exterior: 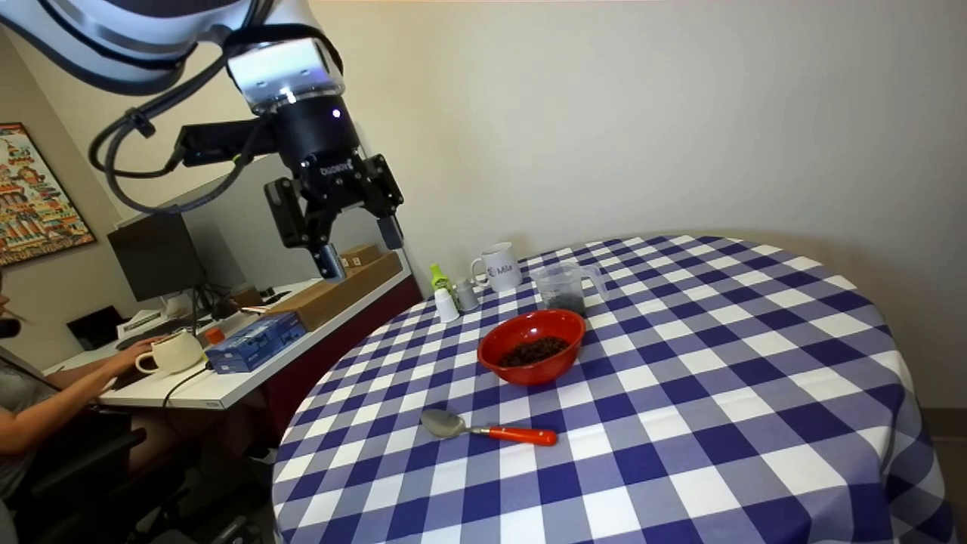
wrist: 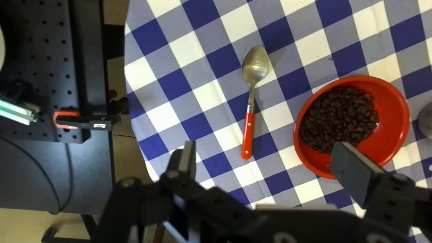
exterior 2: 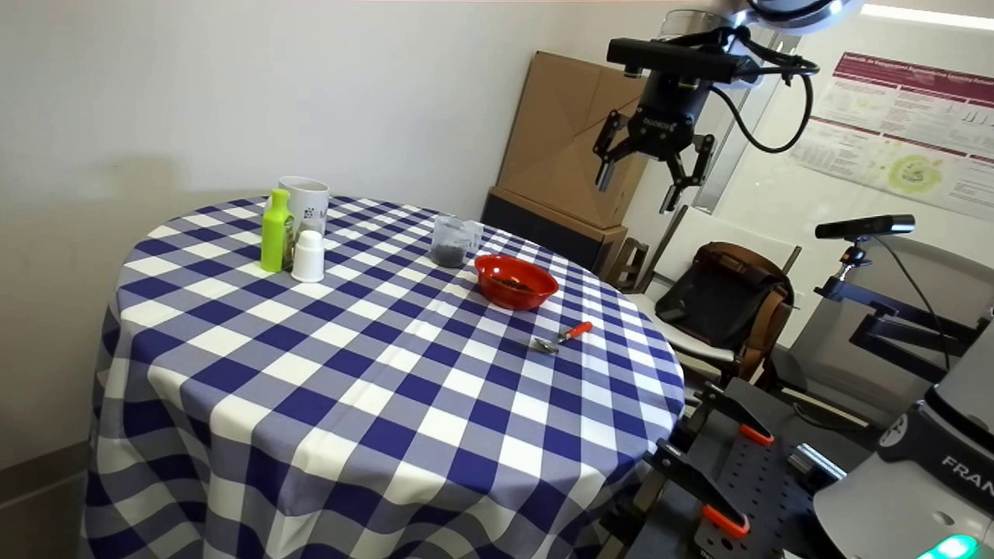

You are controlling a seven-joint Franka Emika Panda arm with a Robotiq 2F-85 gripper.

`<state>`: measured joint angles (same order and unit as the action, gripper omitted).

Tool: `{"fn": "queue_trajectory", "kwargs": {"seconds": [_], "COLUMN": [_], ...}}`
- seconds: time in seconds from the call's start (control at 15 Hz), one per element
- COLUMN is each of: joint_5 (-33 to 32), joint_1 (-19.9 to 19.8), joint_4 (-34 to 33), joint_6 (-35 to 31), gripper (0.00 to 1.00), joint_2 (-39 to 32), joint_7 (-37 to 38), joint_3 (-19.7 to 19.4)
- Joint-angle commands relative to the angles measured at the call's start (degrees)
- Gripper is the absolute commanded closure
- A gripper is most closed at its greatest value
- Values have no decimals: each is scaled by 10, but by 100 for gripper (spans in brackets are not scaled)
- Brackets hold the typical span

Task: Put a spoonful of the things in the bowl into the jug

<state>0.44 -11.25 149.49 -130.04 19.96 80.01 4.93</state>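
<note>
A red bowl with dark beans stands on the checkered table; it also shows in an exterior view and the wrist view. A spoon with a red handle lies flat in front of the bowl; it also shows in an exterior view and the wrist view. The clear jug, with dark contents low inside, stands behind the bowl; it also shows in an exterior view. My gripper is open and empty, high above the table; it also shows in an exterior view.
A white mug, a green bottle, a white shaker and a grey shaker stand together on the table. Black and orange clamps sit by the robot base near the table edge. A person sits at a desk.
</note>
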Motion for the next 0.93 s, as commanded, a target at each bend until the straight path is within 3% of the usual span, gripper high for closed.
{"fn": "queue_trajectory", "kwargs": {"seconds": [0.0,0.2,0.4,0.6,0.87], "joint_5": [-21,-76,-170,-238,-239], "joint_1": [-10,-36,-56,-43,-10], "joint_4": [-29,-59,-98,-124,-130], "joint_6": [-73,-125,-124,-103,-106], "gripper": [0,0,0,0,0], "joint_2": [-67,-123,-180,-228,-282], "joint_7": [73,147,230,281,282], "joint_3": [-3,-15,-47,-88,-121]}}
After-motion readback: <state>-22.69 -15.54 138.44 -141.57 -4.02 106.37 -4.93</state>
